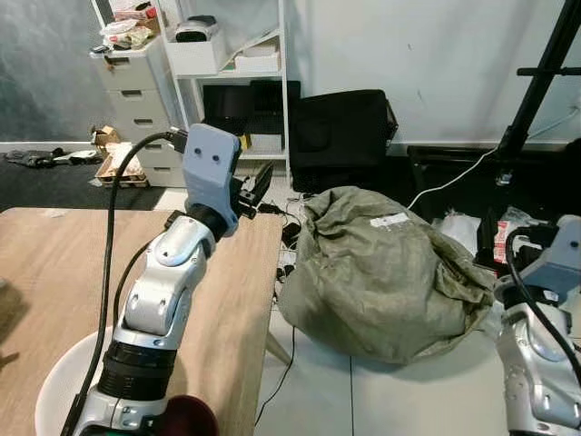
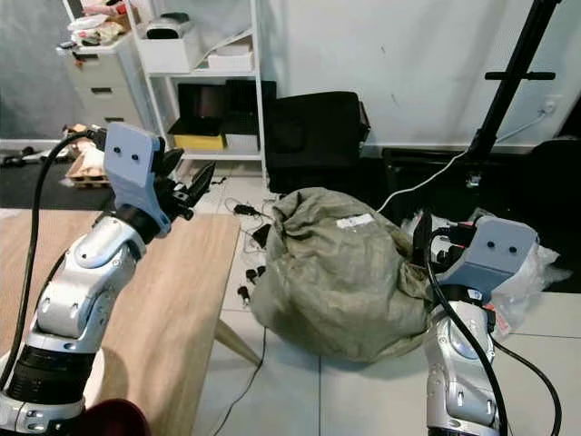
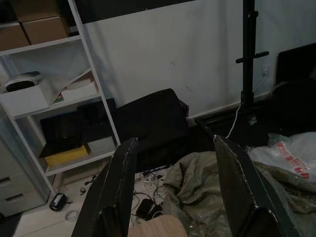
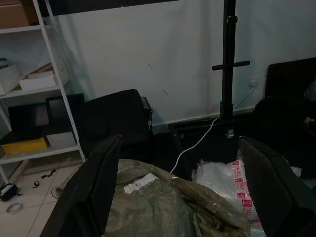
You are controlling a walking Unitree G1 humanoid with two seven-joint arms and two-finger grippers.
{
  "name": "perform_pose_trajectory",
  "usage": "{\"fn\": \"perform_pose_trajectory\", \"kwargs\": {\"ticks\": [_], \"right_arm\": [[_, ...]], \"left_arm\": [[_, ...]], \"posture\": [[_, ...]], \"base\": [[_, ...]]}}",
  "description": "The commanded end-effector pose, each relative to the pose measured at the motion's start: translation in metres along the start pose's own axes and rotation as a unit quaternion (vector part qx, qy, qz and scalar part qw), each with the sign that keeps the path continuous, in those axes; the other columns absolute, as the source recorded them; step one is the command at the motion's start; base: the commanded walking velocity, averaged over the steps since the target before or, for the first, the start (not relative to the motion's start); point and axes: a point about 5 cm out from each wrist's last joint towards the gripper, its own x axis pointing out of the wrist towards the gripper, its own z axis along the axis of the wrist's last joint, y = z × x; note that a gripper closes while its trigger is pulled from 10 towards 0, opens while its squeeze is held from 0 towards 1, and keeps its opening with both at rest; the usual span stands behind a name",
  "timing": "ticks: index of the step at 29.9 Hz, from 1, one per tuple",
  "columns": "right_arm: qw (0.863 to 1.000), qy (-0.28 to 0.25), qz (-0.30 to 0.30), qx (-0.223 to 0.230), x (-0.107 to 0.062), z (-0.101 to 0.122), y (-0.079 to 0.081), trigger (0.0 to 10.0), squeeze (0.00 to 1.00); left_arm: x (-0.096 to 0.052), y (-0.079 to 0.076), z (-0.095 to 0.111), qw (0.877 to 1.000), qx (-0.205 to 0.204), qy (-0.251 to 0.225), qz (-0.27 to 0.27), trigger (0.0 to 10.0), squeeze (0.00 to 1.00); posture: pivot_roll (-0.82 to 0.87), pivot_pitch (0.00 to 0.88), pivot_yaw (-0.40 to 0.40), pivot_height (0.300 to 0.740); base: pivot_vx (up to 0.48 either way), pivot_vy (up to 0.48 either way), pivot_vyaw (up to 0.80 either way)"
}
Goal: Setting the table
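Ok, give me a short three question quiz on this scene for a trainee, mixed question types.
1. True or false: the left hand is raised above the wooden table with nothing between its fingers.
2. Multiple choice: what lies on the floor between the table and the right hand? A) a red suitcase B) a large grey-green sack C) a laundry basket
3. Fill in: at the table's near edge, beside the left arm, sits a white ____.

Key: 1 true; 2 B; 3 plate.
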Motion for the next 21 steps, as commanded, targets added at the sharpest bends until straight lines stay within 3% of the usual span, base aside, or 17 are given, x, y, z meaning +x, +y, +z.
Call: {"fn": "perform_pose_trajectory", "kwargs": {"ticks": [1, 13, 21], "right_arm": [[1.000, 0.006, -0.001, -0.001, -0.0022, -0.0029, 0.0005, 10.0, 0.00], [1.000, 0.007, 0.003, 0.000, -0.0013, -0.0032, 0.0020, 10.0, 0.00], [1.000, 0.010, 0.000, 0.008, -0.0013, -0.0038, 0.0011, 10.0, 0.00]], "left_arm": [[-0.0008, 0.0015, -0.0028, 1.000, -0.001, 0.009, 0.004, 10.0, 0.00], [-0.0007, 0.0024, -0.0042, 1.000, 0.003, 0.010, 0.006, 10.0, 0.00], [-0.0010, 0.0018, -0.0049, 1.000, 0.001, 0.010, 0.005, 10.0, 0.00]], "posture": [[-0.11, 0.000, 0.173, 0.740], [-0.11, 0.000, 0.172, 0.740], [-0.11, 0.000, 0.170, 0.740]], "base": [[0.000, 0.000, 0.00], [0.000, 0.000, 0.00], [0.000, 0.000, -0.80]]}}
